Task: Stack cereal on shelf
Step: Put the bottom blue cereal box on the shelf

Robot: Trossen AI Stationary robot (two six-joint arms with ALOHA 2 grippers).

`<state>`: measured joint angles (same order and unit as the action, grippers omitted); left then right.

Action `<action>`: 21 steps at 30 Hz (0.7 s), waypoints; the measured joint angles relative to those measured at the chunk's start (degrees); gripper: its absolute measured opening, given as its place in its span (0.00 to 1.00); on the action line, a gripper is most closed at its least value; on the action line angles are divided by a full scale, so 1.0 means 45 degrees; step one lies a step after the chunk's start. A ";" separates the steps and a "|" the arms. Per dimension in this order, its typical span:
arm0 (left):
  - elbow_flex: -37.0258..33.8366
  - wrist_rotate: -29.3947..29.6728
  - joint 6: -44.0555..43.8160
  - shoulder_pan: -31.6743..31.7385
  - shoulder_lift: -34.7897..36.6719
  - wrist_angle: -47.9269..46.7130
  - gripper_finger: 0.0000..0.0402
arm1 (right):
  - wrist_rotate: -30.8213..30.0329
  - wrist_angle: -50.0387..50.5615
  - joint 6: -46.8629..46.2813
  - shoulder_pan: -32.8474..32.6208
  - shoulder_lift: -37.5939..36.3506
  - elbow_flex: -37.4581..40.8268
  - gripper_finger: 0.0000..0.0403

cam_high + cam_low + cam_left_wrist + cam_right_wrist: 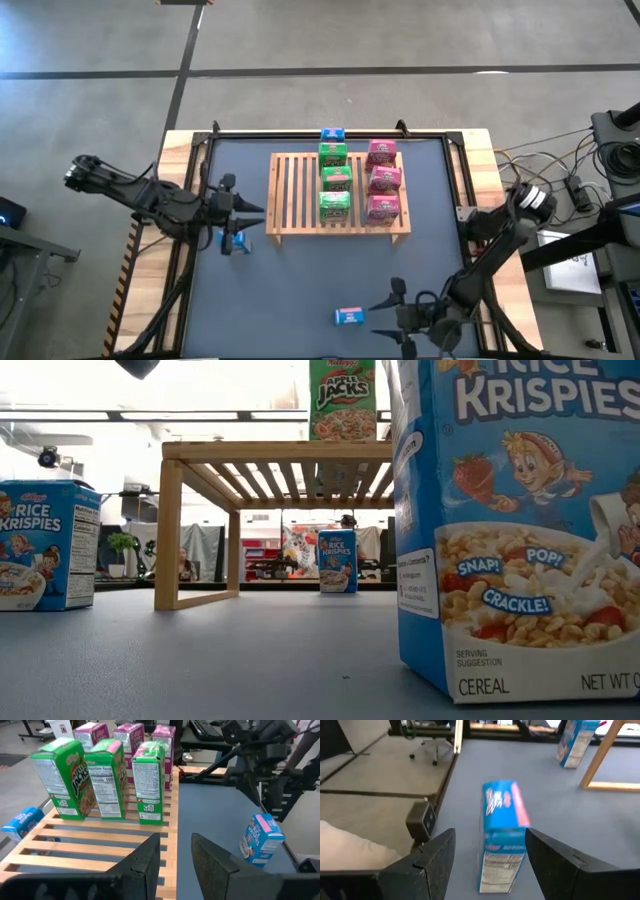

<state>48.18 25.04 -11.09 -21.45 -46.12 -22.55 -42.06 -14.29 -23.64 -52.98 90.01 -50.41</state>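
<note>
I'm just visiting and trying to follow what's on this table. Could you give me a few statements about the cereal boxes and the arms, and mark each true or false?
1. Three green boxes stand on the wooden rack. True.
2. The pink boxes lie on the table beside the rack. False: they stand on the rack.
3. The right gripper is open, with a blue box standing between its fingers. True.
4. The left gripper grips a green box. False: it is open and empty.
</note>
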 joint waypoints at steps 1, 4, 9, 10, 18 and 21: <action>0.0000 0.0000 -0.0031 0.0000 -0.0089 -0.0009 0.23 | 0.0004 -0.0196 0.0000 0.0027 0.0267 0.0002 0.57; 0.0000 -0.0001 -0.0043 0.0000 -0.0287 -0.0005 0.23 | 0.0001 -0.0488 -0.0171 0.0091 0.0753 0.0005 0.57; 0.0000 -0.0005 -0.0026 0.0000 -0.0435 -0.0009 0.23 | -0.0527 -0.0633 -0.1204 0.0177 0.0748 0.0663 0.57; 0.0000 -0.0005 -0.0019 0.0000 -0.0434 -0.0009 0.23 | -0.0777 -0.0762 -0.1345 0.0166 0.0606 0.0967 0.57; 0.0000 -0.0004 0.0341 0.0000 -0.0348 -0.0029 0.23 | -0.0394 -0.6792 -0.1080 0.0195 0.0756 0.3950 0.57; 0.0000 -0.0005 0.0350 0.0000 -0.0352 -0.0041 0.23 | 0.0161 -0.8901 -0.0452 0.0261 0.1672 0.4262 0.57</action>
<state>48.18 25.02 -9.52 -21.45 -47.70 -22.73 -41.34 -54.35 -25.67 -51.81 97.54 -31.23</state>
